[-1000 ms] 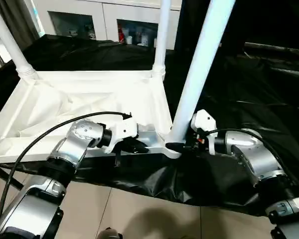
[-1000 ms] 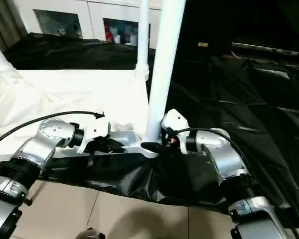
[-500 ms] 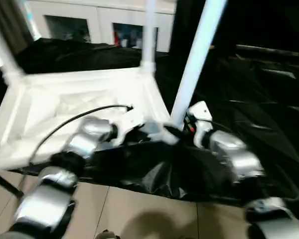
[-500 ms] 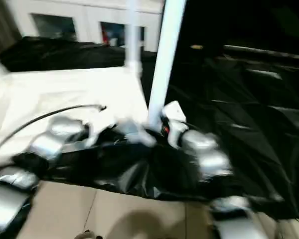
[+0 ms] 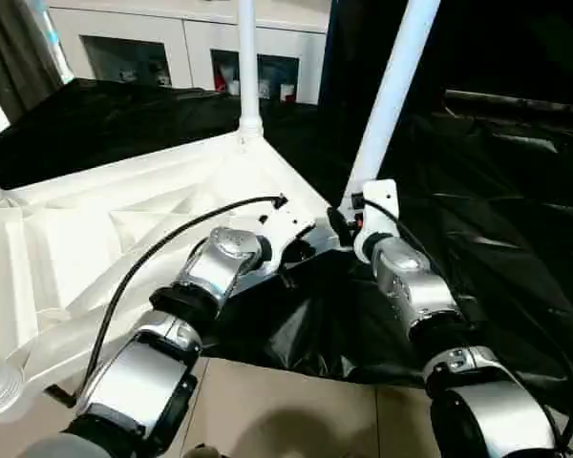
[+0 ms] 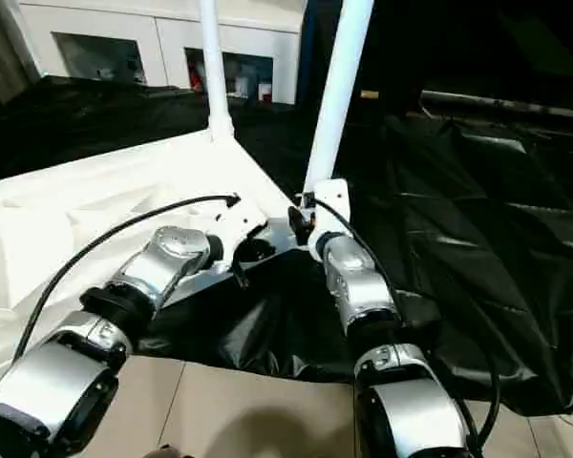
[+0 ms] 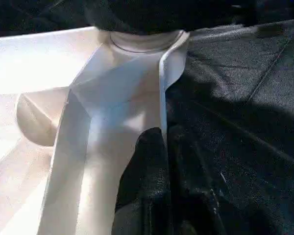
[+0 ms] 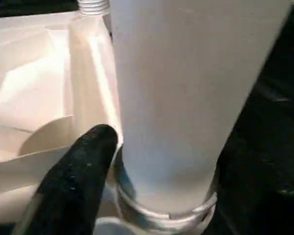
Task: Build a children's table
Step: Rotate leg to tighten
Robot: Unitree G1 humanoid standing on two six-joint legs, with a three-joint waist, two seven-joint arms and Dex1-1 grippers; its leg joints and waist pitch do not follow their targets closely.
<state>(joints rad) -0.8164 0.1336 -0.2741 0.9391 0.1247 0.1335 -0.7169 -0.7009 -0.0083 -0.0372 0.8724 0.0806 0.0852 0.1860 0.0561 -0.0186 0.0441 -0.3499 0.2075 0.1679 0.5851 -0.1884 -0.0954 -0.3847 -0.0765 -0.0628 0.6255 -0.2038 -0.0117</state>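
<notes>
The top (image 5: pixel 124 229) lies upside down on a black sheet (image 5: pixel 497 229), ribs up. You have two legs in view seated upright in its corner sockets: one (image 5: pixel 245 67) at the far corner, one (image 5: pixel 392 91) at the near right corner between your grippers.

Your left gripper (image 7: pixel 161 161) is clenched on the thin rim beside that socket. Your right gripper (image 8: pixel 137 161) is at the leg's foot; one finger (image 8: pixel 83 161) touches it, and I cannot tell if it is clamped.

Expect light, hollow plastic: smooth, glossy, slippery tube, likely to turn in your grip. The ribbed top looks stiff, the rim thinner and more flexible. Hold the leg low, near the collar, and brace the top by the thick socket corner.
</notes>
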